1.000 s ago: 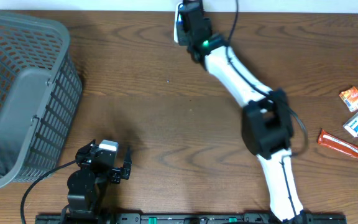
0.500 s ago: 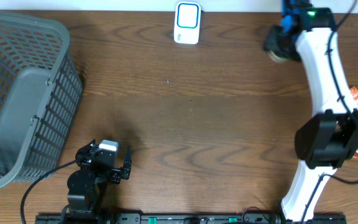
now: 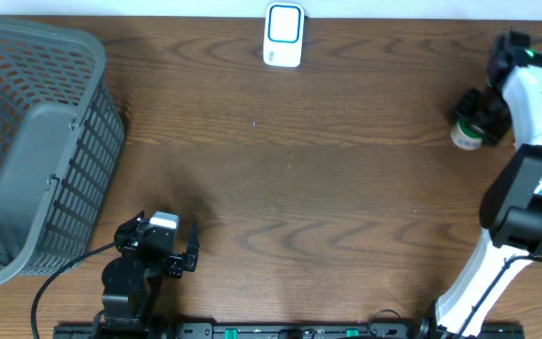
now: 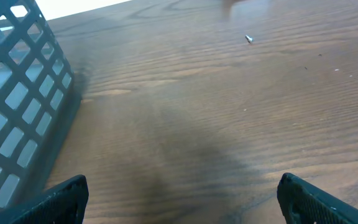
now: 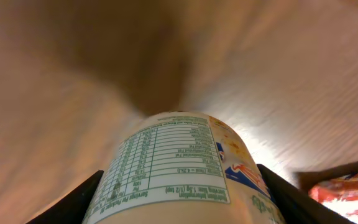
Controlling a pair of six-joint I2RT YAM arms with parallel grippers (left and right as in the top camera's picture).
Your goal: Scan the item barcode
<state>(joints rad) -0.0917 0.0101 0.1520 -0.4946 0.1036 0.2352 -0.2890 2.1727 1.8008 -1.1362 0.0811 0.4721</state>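
Warm brown on the table (image 3: 327, 188), streaked with darker wavy grain. Grey all over the basket (image 3: 26, 141), in an open lattice of square holes. White on the scanner (image 3: 283, 35) at the far edge, with a blue frame round its pale face. Cream on the bottle (image 5: 179, 168), printed with a green-ruled chart of small green text; beside that, a patch of red, blue and orange. Orange-red with white marks on the packet (image 5: 347, 190). White with black joints on the right arm (image 3: 527, 94). Black on the left arm (image 3: 130, 278), save one white block.
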